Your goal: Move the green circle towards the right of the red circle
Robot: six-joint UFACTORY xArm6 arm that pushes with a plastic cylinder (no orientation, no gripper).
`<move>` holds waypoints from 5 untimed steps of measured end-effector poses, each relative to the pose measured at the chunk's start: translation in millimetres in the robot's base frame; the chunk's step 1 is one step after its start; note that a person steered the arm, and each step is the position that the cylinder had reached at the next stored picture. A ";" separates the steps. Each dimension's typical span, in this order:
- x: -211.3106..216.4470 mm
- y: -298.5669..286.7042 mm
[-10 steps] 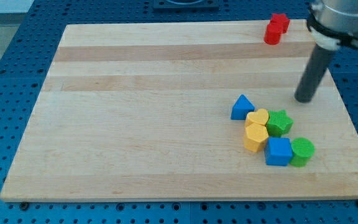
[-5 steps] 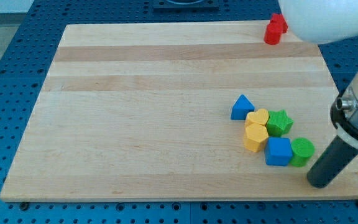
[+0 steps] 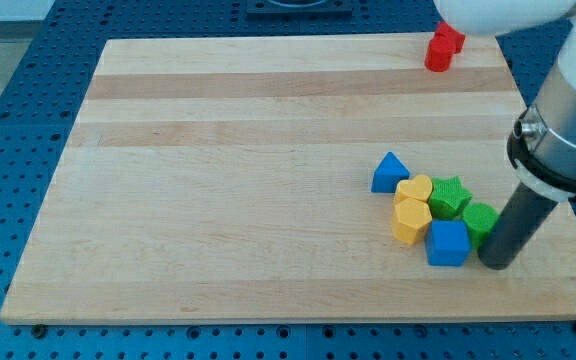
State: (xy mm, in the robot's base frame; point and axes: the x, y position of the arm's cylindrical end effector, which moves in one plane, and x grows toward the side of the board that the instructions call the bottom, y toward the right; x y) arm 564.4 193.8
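The green circle (image 3: 479,219) sits low on the view's right of the wooden surface (image 3: 218,180), pressed against the blue cube (image 3: 449,243) on its left and just below the green star (image 3: 450,196). My tip (image 3: 495,264) is touching its lower-right edge. The arm ends in a plain rod, so there is no hand to open or close.

The red circle (image 3: 438,56) stands well apart at the view's top edge, with another red block (image 3: 451,37) just behind it. The yellow heart (image 3: 415,188), yellow hexagon (image 3: 411,220) and blue triangle (image 3: 390,171) crowd the left of the cluster.

To do this step well, I judge the push should run toward the view's top and slightly right, from squarely beneath the circle. That should peel it clear of the star and cube. A push aimed leftward would likely drag the neighbours along.
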 end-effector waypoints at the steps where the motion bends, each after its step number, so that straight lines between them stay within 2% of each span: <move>1: -13.2 0.0; 5: -76.6 0.0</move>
State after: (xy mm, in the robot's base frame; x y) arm 487.9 193.8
